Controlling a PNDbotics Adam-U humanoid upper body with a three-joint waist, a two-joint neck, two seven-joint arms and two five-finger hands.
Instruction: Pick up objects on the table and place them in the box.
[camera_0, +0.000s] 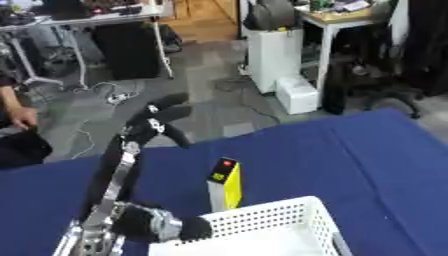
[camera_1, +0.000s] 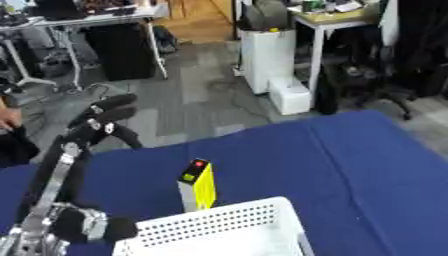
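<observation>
A yellow box (camera_0: 226, 189) with a black top and a red spot stands upright on the blue table (camera_0: 350, 160). It is just behind the far wall of the white perforated basket (camera_0: 262, 225) at the near edge. My left arm rises from the lower left, and my left hand (camera_0: 157, 120) hangs raised over the table's far left edge, up and to the left of the yellow box. Its fingers are bent and hold nothing. My right hand shows in neither view.
Beyond the table's far edge lies grey floor with cables (camera_0: 105, 97), a white cabinet (camera_0: 276, 57), a small white unit (camera_0: 297, 95), a desk (camera_0: 87, 20) and a dark chair (camera_0: 367, 75). The blue cloth to the right of the box is bare.
</observation>
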